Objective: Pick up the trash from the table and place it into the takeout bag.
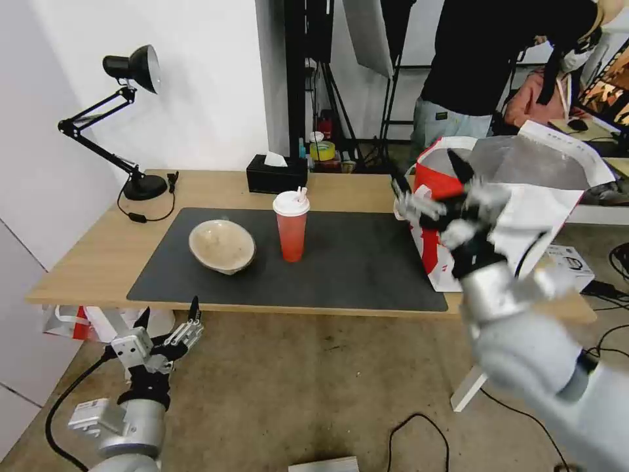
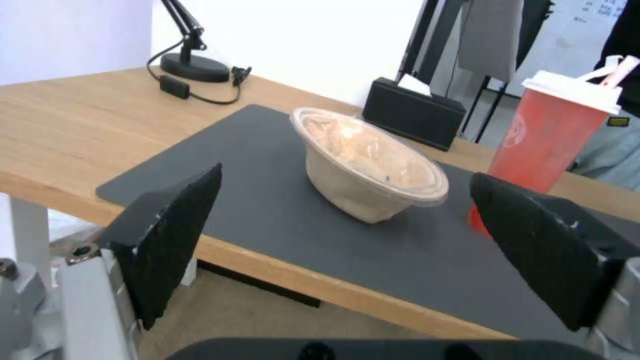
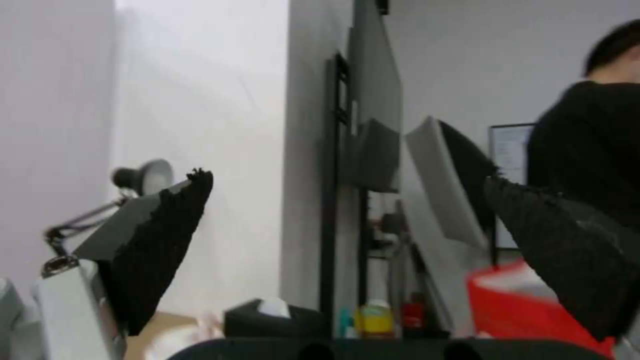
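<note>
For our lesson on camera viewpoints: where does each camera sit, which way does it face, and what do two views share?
Head view: from above, facing the table; open left gripper low, open right gripper by the takeout bag.
Left wrist view: at table edge, facing beige bowl and red cup; own fingers.
Right wrist view: raised, facing the back wall; own fingers.
All share the tissue box.

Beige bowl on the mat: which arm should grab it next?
Probably the left. The left gripper hangs open just above the table's near edge, facing the beige bowl. The right gripper, open and empty, is raised by the takeout bag, to the right of the red cup.
</note>
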Available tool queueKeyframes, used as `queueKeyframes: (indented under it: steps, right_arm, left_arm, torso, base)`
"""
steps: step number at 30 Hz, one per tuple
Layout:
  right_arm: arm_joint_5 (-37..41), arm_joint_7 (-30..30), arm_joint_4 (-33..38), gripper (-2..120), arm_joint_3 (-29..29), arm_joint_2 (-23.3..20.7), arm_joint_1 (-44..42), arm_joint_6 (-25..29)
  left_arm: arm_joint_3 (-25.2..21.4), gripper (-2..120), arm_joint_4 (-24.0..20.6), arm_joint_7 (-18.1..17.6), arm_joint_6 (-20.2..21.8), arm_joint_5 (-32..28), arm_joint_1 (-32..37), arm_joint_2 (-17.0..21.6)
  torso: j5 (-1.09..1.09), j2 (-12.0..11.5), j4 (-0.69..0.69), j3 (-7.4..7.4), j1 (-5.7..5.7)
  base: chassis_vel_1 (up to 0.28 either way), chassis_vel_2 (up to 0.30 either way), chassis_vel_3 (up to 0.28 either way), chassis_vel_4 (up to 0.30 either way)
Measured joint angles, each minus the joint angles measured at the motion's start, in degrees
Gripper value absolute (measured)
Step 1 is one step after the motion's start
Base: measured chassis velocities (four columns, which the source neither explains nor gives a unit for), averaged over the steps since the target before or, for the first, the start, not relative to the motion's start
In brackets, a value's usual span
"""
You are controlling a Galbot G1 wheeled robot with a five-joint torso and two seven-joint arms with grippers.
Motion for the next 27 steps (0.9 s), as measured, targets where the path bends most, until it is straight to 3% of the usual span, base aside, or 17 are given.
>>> queueKeyframes:
  steps: [5,14,20,27]
  right_arm:
    - [-11.2,3.8,-1.9,100,0.2,4.2,-6.9,5.3]
    - [-24.0,7.0,-5.4,100,-0.1,12.4,-16.7,10.4]
    - [-30.3,10.3,-8.5,100,-2.2,15.8,-20.7,11.2]
    - [-31.0,12.9,-9.6,100,-3.4,16.4,-22.4,11.0]
  left_arm:
    - [-0.1,100,0.1,-0.1,0.0,-0.2,-0.2,0.1]
    - [-0.1,100,0.7,-0.1,0.0,-0.7,-0.6,0.3]
    - [-0.3,100,0.7,-0.2,0.8,-1.1,-0.7,0.8]
    - [-0.1,100,1.3,-0.4,2.2,-0.5,-0.5,0.7]
  torso:
    - [0.00,0.0,0.01,0.00,0.00]
    - [0.01,0.0,-0.01,0.00,0.00]
    - [0.01,0.0,0.00,0.00,0.00]
    - [0.00,0.0,0.00,0.00,0.00]
  base:
    - [0.000,0.000,0.000,0.000]
    - [0.000,0.000,0.000,0.000]
    - [0.000,0.000,0.000,0.000]
    - [0.000,0.000,0.000,0.000]
